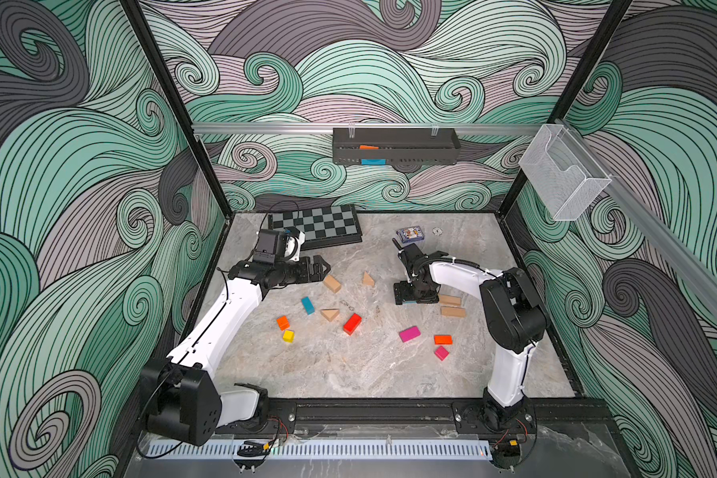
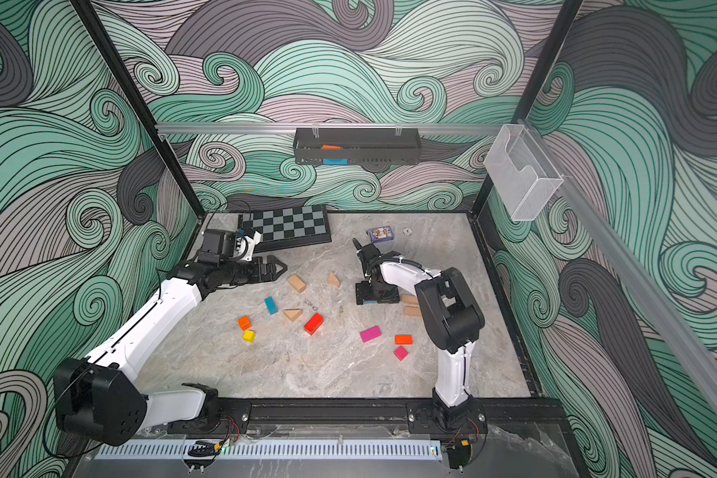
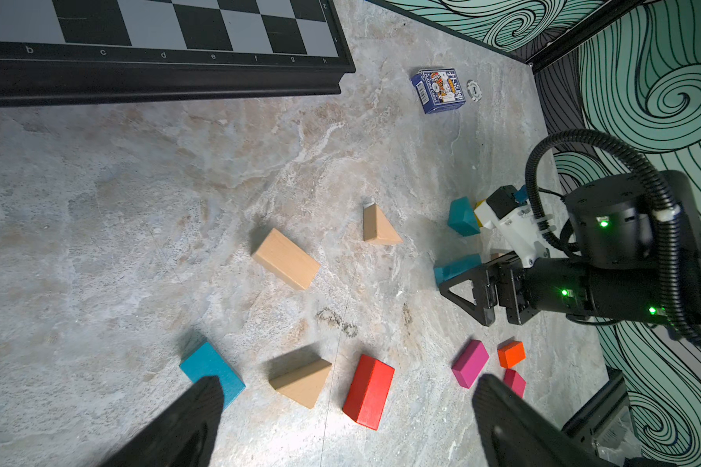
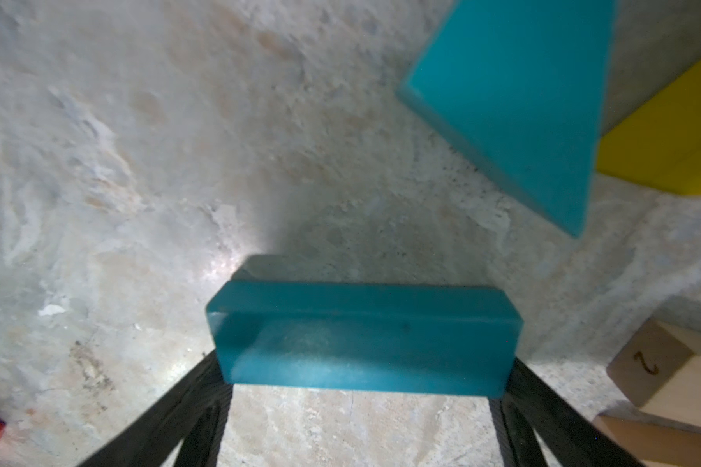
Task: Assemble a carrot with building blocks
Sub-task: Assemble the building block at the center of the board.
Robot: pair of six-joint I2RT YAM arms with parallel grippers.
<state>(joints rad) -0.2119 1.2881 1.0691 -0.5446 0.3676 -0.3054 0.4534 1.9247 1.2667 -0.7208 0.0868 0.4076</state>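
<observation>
A teal painted wooden bar (image 4: 361,343) lies flat on the grey-beige marbled tabletop (image 1: 348,372). In both top views it sits just toward 3 o'clock from the table's middle, taking the back wall as 12 o'clock. The right gripper (image 4: 363,366) points down over it, its black fingers (image 4: 203,404) set wide at the bar's two short ends. They squeeze the bar. Beside it are a teal wedge-shaped block (image 4: 523,101) and a yellow block (image 4: 672,141), and at its 3 o'clock lie two plain tan wooden bars (image 1: 450,300). Toward 9 o'clock stand a tan triangular wedge (image 1: 368,279) and a tan oblong block (image 1: 331,284). Toward 8 o'clock lie a red bar (image 1: 352,323), a second tan wedge (image 1: 329,314), a short teal block (image 1: 307,305), an orange cube (image 1: 282,322) and a yellow cube (image 1: 288,335). At 5 o'clock lie a pink bar (image 1: 409,333), an orange block (image 1: 443,339) and a pink cube (image 1: 441,353). The left gripper (image 1: 321,269) hangs at the table's 10 o'clock, spread wide and holding nothing. A grey-black chequered board (image 1: 315,225) lies at 11 o'clock and a small blue card box (image 1: 409,234) at 1 o'clock.
</observation>
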